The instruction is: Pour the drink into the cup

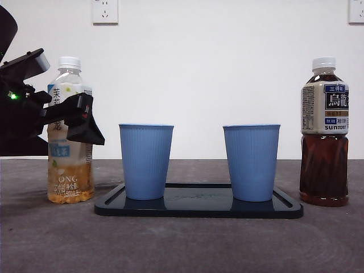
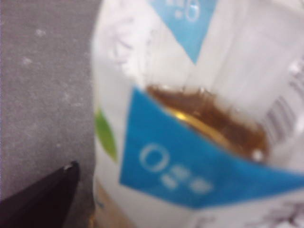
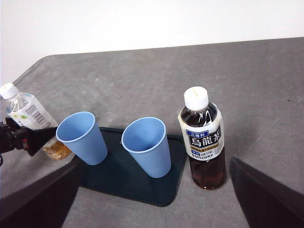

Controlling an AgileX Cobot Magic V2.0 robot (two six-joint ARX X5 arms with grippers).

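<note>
The left gripper (image 1: 77,119) is matte black — 1 green light glowing, seemingly a black housing above.

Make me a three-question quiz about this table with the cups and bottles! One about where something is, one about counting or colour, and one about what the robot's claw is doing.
1. Where do the blue cups stand?
A. On the dark tray
B. On the bare table
C. On top of a bottle

2. How many blue cups are there?
A. One
B. Two
C. Four

3. What is the left claw doing?
A. Holding a cup
B. Reaching around the pale tea bottle
C. Resting on the tray

Answers:
1. A: both blue cups sit on the dark tray.
2. B: just those two cups show, in both the front and right wrist views.
3. B: the left claw is at the pale tea bottle, which fills the left wrist view; whether it grips yet is unclear. The dark tea bottle stands alone, its cap on.
</note>
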